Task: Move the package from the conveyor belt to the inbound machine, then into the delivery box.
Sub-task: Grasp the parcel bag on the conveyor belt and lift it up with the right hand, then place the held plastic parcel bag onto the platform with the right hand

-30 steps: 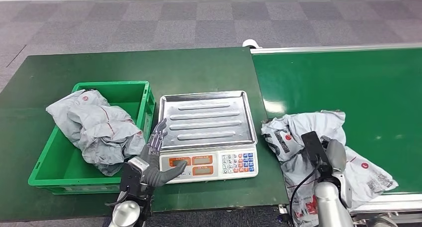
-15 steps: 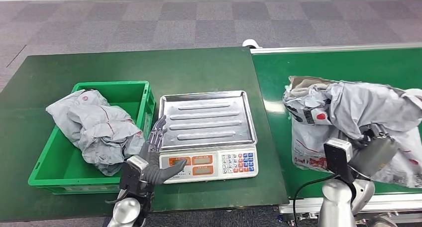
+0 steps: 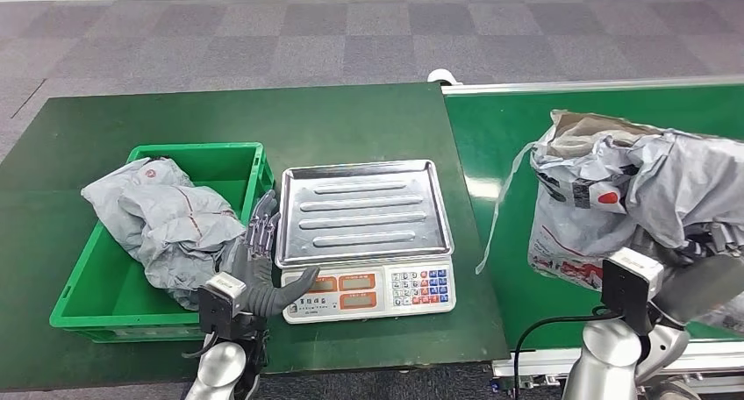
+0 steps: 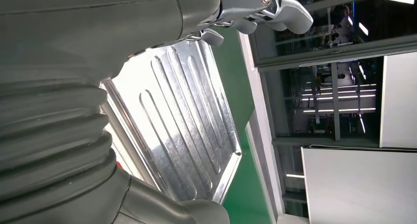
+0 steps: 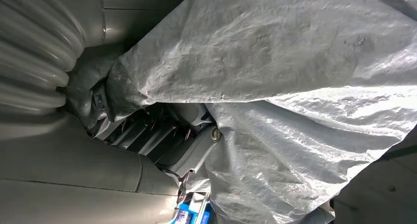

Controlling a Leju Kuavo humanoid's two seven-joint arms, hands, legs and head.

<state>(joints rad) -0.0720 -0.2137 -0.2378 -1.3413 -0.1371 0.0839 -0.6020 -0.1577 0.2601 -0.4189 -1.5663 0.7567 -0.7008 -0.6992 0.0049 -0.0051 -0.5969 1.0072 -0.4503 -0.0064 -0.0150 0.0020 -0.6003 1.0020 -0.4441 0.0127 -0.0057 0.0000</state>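
Right hand (image 3: 702, 273) is gripping the grey package (image 3: 632, 189) at frame right, package bunching above it; label text's unreadable.

- package (image 3: 632, 194): crumpled grey plastic mailer with red marks, lifted above the green conveyor belt (image 3: 526, 137) at right.
- inbound machine (image 3: 364, 211): steel-trayed scale, centre.
- delivery box (image 3: 232, 159): green crate, left.

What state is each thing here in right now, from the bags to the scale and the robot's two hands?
Grey package: lifted off the conveyor belt, crumpled, held by the right hand.
Scale tray: bare, nothing on it.
Green bin: holds another crumpled grey bag.
Left hand: holding nothing, fingers spread, by the scale's front left corner.
Scale display: too small to read.
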